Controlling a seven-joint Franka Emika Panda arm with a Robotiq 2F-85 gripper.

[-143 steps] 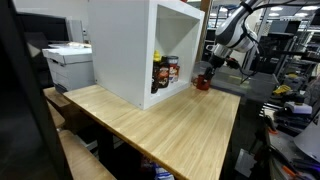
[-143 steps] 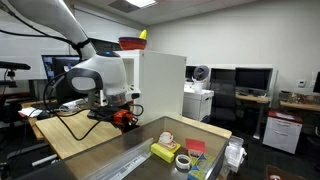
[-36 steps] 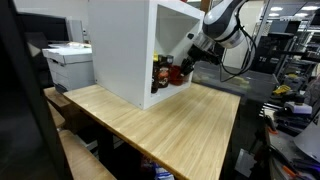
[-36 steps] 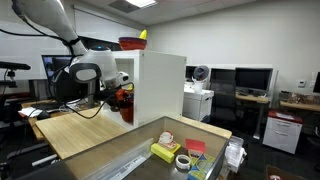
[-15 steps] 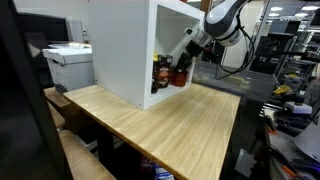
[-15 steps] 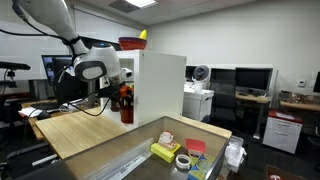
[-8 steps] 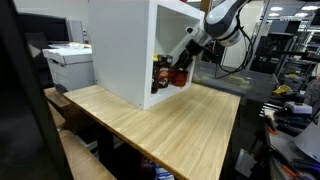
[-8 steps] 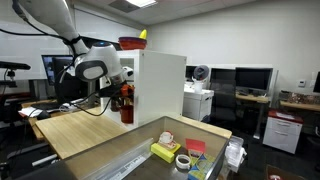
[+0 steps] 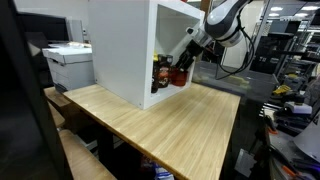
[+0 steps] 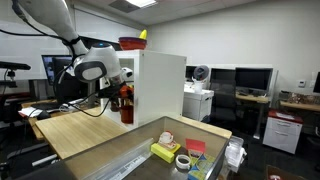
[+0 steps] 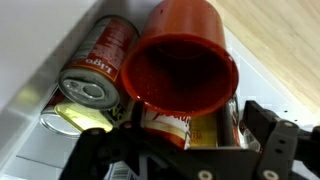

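Red cup (image 11: 180, 70) at the open front of the white box (image 9: 120, 50), claw (image 11: 185, 143) spread wide.
Cup's mouth faces the wrist cam; cans (image 11: 95, 65) are packed right next to & behind it, one standing upright. Claw's jaws stand apart on either side of the cup, not clamping it. Box sits on the wooden table (image 9: 170, 130); arm reaches in at a slant.

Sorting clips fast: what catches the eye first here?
A red cup fills the wrist view, mouth toward the camera, between the spread fingers of the gripper. Behind it are food cans inside the open white box, which stands on the wooden table in both exterior views.
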